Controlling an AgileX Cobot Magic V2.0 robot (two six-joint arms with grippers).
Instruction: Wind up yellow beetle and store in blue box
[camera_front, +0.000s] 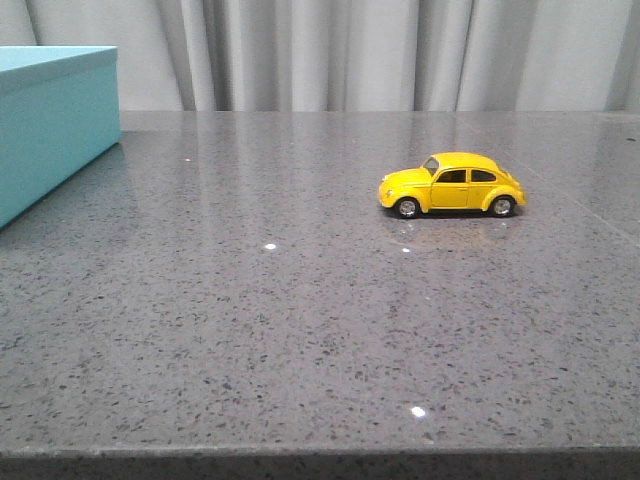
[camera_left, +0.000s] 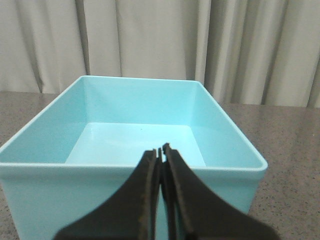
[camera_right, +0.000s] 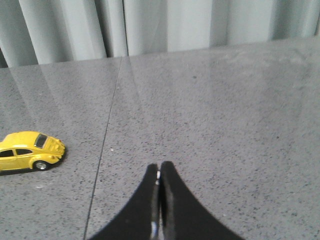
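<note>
The yellow beetle (camera_front: 452, 185) stands on its wheels on the grey table, right of centre, nose to the left. It also shows in the right wrist view (camera_right: 29, 150), far from the fingers. The blue box (camera_front: 50, 125) stands at the far left; the left wrist view shows it open on top and empty inside (camera_left: 135, 145). My left gripper (camera_left: 161, 149) is shut and empty, just in front of the box's near wall. My right gripper (camera_right: 159, 166) is shut and empty over bare table, to the right of the beetle. Neither gripper shows in the front view.
The grey speckled table (camera_front: 300, 330) has its front edge at the bottom of the front view. A seam line (camera_right: 105, 135) runs across it between the beetle and the right gripper. Pale curtains (camera_front: 350, 50) hang behind the table.
</note>
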